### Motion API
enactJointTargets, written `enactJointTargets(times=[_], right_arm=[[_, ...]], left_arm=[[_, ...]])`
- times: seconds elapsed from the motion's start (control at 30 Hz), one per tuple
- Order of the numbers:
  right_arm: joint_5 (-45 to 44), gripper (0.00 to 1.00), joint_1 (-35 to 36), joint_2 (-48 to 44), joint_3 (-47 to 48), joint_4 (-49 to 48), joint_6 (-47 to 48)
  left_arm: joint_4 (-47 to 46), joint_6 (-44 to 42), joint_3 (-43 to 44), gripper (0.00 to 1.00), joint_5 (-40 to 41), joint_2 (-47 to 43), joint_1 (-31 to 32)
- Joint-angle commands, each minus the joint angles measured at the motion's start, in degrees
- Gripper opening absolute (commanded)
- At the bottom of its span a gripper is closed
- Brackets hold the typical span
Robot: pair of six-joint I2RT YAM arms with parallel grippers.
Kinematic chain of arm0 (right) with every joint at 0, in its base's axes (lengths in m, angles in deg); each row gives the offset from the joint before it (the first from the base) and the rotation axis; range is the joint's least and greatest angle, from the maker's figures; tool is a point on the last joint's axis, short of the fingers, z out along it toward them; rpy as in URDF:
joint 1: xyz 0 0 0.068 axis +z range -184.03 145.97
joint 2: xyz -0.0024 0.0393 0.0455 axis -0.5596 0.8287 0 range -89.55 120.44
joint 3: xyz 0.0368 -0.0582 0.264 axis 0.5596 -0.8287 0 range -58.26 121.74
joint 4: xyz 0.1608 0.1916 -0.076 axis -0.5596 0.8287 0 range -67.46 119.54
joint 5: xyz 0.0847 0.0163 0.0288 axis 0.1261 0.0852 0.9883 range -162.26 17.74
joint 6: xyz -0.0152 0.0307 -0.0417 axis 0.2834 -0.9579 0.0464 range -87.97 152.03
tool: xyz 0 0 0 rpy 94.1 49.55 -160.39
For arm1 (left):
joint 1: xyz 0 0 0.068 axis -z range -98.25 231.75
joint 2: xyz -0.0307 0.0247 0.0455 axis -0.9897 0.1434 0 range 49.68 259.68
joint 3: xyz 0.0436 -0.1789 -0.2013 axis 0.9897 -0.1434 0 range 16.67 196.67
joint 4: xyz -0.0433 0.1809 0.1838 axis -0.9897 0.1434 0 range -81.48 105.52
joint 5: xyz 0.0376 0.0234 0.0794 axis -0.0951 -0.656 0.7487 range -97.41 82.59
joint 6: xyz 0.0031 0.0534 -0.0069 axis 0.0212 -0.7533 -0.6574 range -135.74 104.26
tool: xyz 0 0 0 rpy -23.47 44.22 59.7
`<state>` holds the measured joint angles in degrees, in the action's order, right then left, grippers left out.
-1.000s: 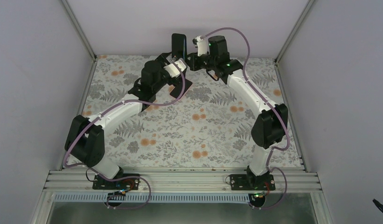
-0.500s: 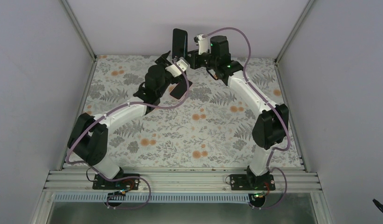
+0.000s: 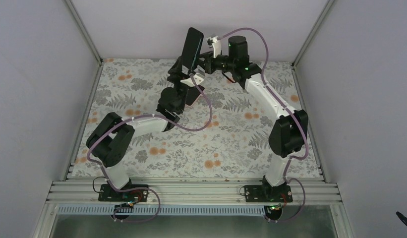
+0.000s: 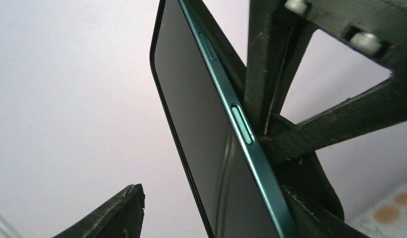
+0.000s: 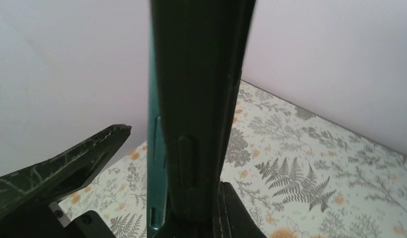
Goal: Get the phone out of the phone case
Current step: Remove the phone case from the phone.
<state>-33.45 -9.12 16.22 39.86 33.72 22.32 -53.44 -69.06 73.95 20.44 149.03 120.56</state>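
Left wrist view shows the left gripper [image 4: 216, 198] partly open around the phone [image 4: 201, 114], its lower-left finger [image 4: 119, 213] clear of the glass. The right gripper [image 3: 200, 58] is closed on the phone, holding it tilted in the air at the top centre of the overhead frame. The phone is glossy black with a teal side edge and side buttons.

soft even light, faint shadows; wrist views blur up close.

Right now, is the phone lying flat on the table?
No, the phone stands raised in the air above the table, near the back wall.
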Motion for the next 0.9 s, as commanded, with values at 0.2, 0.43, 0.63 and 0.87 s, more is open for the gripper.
enactJointTargets(times=[0.2, 0.43, 0.63, 0.87], right_arm=[[23.8, 0.03, 2.1, 1.5, 4.6, 33.8, 18.8], [24.8, 0.03, 2.1, 1.8, 2.7, 36.4, 21.2], [26.8, 0.03, 2.1, 2.7, 2.2, 34.7, 19.8], [29.4, 0.03, 2.1, 5.4, 4.8, 34.8, 18.3]], left_arm=[[-24.0, -7.0, 3.0, 0.67, 13.5, 1.9, -4.4], [-32.5, -14.2, 5.2, 0.66, 12.7, 4.6, -4.2], [-41.6, -18.5, 3.1, 0.64, 9.7, 5.9, -3.1], [-42.8, -20.5, 4.5, 0.59, 9.2, 8.4, -1.8]])
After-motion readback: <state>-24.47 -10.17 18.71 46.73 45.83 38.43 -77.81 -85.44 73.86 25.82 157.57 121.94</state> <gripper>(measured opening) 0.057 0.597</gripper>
